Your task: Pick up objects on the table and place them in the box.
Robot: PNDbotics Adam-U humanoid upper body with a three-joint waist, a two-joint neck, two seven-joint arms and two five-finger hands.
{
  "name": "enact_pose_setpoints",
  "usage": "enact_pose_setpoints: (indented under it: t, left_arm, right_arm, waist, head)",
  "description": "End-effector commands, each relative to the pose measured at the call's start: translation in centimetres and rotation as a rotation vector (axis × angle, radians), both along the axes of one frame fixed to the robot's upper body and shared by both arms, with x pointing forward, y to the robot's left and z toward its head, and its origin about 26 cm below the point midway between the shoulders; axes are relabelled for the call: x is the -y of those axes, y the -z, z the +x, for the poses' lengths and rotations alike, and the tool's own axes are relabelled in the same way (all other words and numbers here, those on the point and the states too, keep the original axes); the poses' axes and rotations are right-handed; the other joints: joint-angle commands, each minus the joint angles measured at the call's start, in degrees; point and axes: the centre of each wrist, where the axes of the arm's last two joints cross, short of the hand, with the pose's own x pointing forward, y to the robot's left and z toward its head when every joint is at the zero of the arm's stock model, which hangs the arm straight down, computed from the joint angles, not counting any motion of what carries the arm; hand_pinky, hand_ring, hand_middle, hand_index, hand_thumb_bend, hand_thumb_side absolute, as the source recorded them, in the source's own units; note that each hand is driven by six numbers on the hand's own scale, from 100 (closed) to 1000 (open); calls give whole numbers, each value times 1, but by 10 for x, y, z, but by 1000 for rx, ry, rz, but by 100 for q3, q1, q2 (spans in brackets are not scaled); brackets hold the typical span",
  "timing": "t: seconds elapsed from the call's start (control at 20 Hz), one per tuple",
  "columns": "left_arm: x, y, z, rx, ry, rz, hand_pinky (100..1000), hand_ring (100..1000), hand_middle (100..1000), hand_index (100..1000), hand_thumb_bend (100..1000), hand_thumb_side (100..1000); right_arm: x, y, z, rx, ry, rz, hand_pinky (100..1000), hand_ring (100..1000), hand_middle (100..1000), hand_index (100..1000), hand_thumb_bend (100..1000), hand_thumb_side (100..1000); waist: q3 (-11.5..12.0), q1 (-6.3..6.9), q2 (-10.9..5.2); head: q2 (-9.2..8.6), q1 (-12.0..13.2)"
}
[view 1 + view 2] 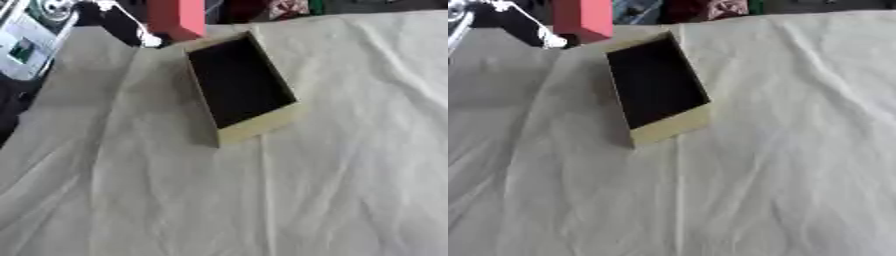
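An open tan cardboard box point(260, 127) with a dark inside lies askew on the cream cloth, a little above the middle of both views. Its long side runs from the upper left to the lower right. The dark inside looks bare. My left hand shows at the upper left of both views. I see no loose object on the cloth.
A wrinkled cream cloth point(332, 190) covers the table. My left hand holds a red block point(178, 18) up near the box's far left corner. The white and black thing at the far left is my left arm.
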Motion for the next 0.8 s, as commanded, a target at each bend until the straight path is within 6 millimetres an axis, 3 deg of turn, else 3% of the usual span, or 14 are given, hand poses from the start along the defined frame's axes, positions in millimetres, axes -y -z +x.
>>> enact_pose_setpoints:
  t: [0.05, 0.45, 0.6, 0.8]
  left_arm:
    - [4, -11, 7, 25, 24, -19, 457, 512, 544, 487, 100, 145]
    - [24, 4, 28, -16, 44, -55, 452, 507, 543, 494, 100, 160]
    - [25, 19, 39, -57, 20, -31, 505, 535, 578, 549, 100, 151]
    - [22, 32, 47, -94, 35, -1, 578, 587, 638, 630, 248, 138]
  right_arm:
    - [-1, -12, -3, 32, -18, -20, 865, 826, 782, 814, 100, 392]
    - [-5, -16, -1, 46, -41, -16, 865, 826, 781, 814, 100, 391]
    - [-6, -18, -1, 50, -46, -14, 864, 826, 781, 814, 100, 390]
    - [-6, -19, -1, 55, -49, -14, 864, 826, 780, 814, 100, 389]
  waist:
    - [-36, 77, -205]
    - [-157, 82, -171]
    - [-188, 91, -155]
    - [-221, 105, -130]
  head:
    - [55, 44]
    - [38, 96]
    - [39, 89]
    - [65, 73]
